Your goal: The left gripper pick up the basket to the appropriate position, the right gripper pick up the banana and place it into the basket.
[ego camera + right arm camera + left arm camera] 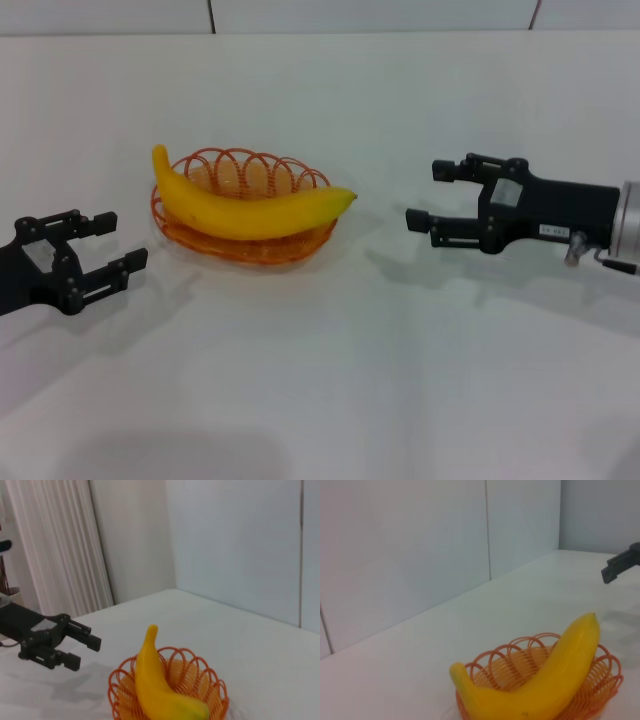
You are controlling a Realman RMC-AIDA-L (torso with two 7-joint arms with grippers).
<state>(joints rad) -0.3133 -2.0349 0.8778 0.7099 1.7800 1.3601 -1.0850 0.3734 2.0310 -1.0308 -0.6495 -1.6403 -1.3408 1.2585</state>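
Note:
The yellow banana (250,205) lies across the orange wire basket (195,235) on the white table, its ends reaching past the rim. It also shows in the left wrist view (545,680) and the right wrist view (157,685), lying in the basket (607,677) (215,690). My left gripper (112,243) is open and empty, left of the basket and apart from it. My right gripper (428,195) is open and empty, right of the banana's tip with a gap between. The left gripper (85,650) also shows far off in the right wrist view.
The white table (330,380) spreads wide in front of the basket. A white panelled wall (300,15) runs along the table's far edge. A pale curtain (60,545) hangs beyond the left arm.

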